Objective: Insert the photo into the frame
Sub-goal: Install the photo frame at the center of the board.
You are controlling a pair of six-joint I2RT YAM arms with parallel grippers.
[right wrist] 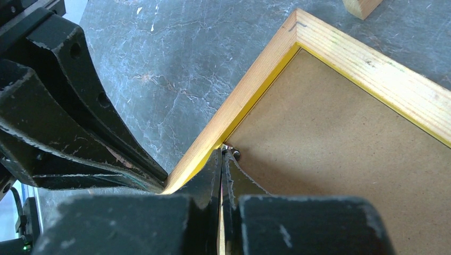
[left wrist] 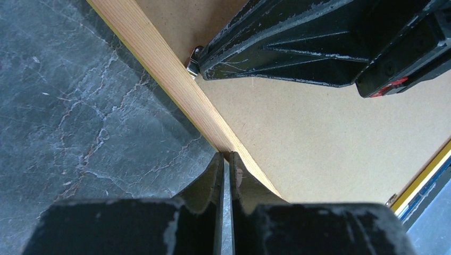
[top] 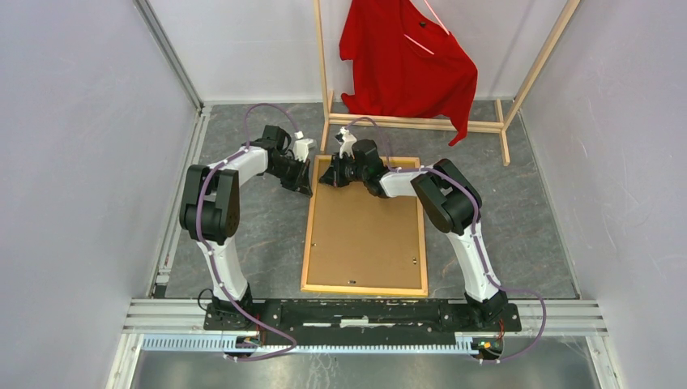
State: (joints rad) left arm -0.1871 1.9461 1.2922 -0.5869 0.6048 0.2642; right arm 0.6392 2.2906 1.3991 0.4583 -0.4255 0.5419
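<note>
left gripper: fingers almost together, thin slit between them, nothing seen held, tips on the outer edge of the frame's left rail. right gripper: closed, tips at a small metal tab where the backing board meets that rail; can't tell if it pinches the tab. The right wrist view shows the frame's yellow lip and far left corner. Only the top view shows the whole frame, back up, mid table, and the clothes rack with red shirt at the far edge.
</note>
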